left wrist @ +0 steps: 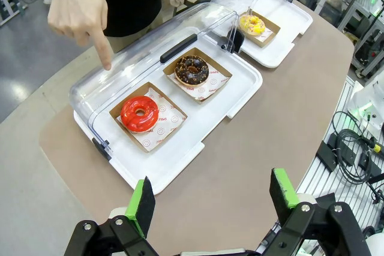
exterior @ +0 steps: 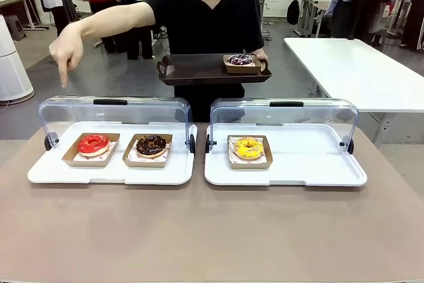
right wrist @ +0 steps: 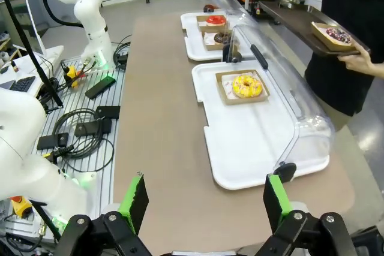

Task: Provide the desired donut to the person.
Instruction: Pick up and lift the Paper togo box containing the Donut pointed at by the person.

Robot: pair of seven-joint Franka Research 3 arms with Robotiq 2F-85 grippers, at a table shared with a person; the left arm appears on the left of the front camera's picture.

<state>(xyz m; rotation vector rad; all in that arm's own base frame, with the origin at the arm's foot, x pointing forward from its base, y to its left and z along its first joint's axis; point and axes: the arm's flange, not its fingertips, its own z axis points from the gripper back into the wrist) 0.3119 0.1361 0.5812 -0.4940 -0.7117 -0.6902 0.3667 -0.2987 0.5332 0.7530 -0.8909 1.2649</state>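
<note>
Front: person's hand (exterior: 66, 50) pointing down toward the red donut (exterior: 93, 144), far left on the left tray (exterior: 46, 173). Left wrist: left gripper (left wrist: 213, 196) wide open, empty, near that tray. Right wrist: right gripper (right wrist: 205, 199) wide open, empty.

Brown surface (left wrist: 252, 148) stretches out under the left pincer (left wrist: 213, 196). Right ahead of it there's a white display tray (left wrist: 240, 91) with its clear lid (left wrist: 138, 58) flipped up at the back. A second tray (left wrist: 291, 31) sits farther off, up and to the right. Over by the right pincer (right wrist: 205, 191), black cables (right wrist: 78, 133) sprawl to its left across a slatted metal rack (right wrist: 118, 142) just beside the surface. A white table (exterior: 358, 71) stands well beyond the trays, on the right pincer's side.
</note>
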